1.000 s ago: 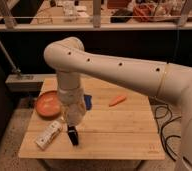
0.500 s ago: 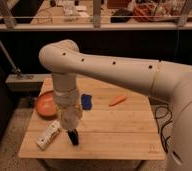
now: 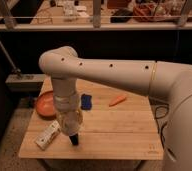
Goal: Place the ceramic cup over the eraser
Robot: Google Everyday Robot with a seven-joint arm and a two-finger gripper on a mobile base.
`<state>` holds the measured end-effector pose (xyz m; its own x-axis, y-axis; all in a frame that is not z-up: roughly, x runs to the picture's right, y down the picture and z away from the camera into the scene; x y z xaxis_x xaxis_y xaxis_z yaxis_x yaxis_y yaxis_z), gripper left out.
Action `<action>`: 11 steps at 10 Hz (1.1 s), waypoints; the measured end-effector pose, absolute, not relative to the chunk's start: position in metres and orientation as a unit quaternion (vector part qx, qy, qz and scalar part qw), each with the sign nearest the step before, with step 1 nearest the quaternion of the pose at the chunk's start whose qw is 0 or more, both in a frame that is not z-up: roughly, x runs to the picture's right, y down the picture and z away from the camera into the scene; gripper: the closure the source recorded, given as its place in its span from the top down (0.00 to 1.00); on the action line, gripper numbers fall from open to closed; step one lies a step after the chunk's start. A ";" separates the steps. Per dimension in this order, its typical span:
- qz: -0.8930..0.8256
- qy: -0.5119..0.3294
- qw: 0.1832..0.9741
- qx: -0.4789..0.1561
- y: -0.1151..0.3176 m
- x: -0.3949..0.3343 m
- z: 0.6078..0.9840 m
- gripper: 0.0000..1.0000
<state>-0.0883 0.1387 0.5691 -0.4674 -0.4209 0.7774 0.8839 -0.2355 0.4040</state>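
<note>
A shallow orange-brown ceramic cup [image 3: 44,104] sits at the left edge of the wooden table [image 3: 119,127], partly hidden behind my arm. A white rectangular block, likely the eraser [image 3: 47,135], lies near the front left corner. My gripper [image 3: 73,139] hangs from the white arm and points down at a tilt. Its dark tip is well above the table surface, just right of the white block and in front of the cup. It holds a small dark object.
A small blue object [image 3: 86,102] lies mid-table behind the gripper. An orange carrot-like piece [image 3: 117,100] lies further right. A grey box [image 3: 24,80] stands off the table's far left corner. A dark counter with a rail [image 3: 96,25] runs behind.
The gripper has come down slightly toward the table, staying next to the white block. The objects on the table have not moved.
</note>
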 end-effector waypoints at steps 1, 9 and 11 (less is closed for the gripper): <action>-0.738 -0.433 0.442 -0.268 0.141 -0.087 0.571 0.06; -0.742 -0.443 0.424 -0.271 0.166 -0.103 0.592 0.06; -0.743 -0.445 0.420 -0.272 0.170 -0.105 0.594 0.06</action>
